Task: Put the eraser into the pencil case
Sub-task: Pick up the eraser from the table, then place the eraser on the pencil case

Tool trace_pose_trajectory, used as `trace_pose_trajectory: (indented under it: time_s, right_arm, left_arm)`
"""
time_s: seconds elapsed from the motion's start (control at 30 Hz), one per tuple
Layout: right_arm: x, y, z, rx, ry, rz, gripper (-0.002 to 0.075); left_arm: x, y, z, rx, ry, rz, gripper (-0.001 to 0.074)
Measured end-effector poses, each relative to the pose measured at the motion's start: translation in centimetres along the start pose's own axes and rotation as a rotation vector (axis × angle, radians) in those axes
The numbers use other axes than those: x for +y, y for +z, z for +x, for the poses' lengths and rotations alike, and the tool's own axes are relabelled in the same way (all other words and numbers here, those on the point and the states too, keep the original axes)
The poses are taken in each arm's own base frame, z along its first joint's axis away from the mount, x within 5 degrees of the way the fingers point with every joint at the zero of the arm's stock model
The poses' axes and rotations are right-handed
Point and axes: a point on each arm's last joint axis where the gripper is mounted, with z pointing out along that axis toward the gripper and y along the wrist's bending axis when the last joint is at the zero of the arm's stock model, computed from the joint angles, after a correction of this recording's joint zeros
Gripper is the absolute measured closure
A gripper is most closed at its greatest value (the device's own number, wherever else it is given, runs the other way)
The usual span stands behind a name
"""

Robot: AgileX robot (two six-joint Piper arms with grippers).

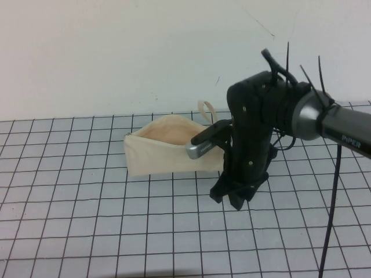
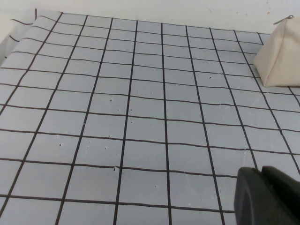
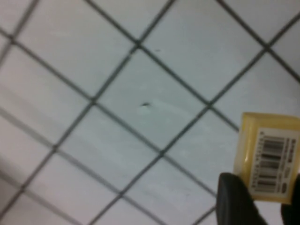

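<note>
The cream pencil case [image 1: 165, 152] lies on the grid mat with its mouth open upward and a loop strap [image 1: 205, 110] at its right end. One end of it shows in the left wrist view [image 2: 280, 55]. My right gripper [image 1: 235, 202] points down at the mat just right of and in front of the case. In the right wrist view the gripper [image 3: 267, 199] has its two dark fingers closed on either side of the pale-yellow eraser [image 3: 269, 154], barcode label up. The eraser is hidden in the high view. My left gripper [image 2: 262, 171] is shut and empty over bare mat.
The grey grid mat [image 1: 87, 220] covers the table up to a white wall at the back. The right arm's black cable [image 1: 333, 197] hangs down at the right. The left arm is out of the high view.
</note>
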Motion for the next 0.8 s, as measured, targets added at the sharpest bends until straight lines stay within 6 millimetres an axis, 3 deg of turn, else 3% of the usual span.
trace_pose_trajectory:
  time_s: [0.3, 0.43, 0.57, 0.8]
  right_arm:
    - [2.2, -3.1, -1.6, -0.123, -0.063, -0.248, 0.0527]
    - [2.7, -6.0, -2.9, -0.245, -0.097, -0.298, 0.0527]
    - [2.4, -10.0, -4.2, -0.423, -0.152, -0.228, 0.0528]
    - [1.3, -10.1, -6.3, -0.624, -0.126, -0.107, 0.0528]
  left_arm:
    - [0.0, 0.0, 0.0, 0.000, 0.000, 0.000, 0.0736]
    - [0.0, 0.0, 0.0, 0.000, 0.000, 0.000, 0.0736]
    - [0.0, 0.0, 0.0, 0.000, 0.000, 0.000, 0.0736]
    - [0.0, 0.0, 0.0, 0.000, 0.000, 0.000, 0.0736]
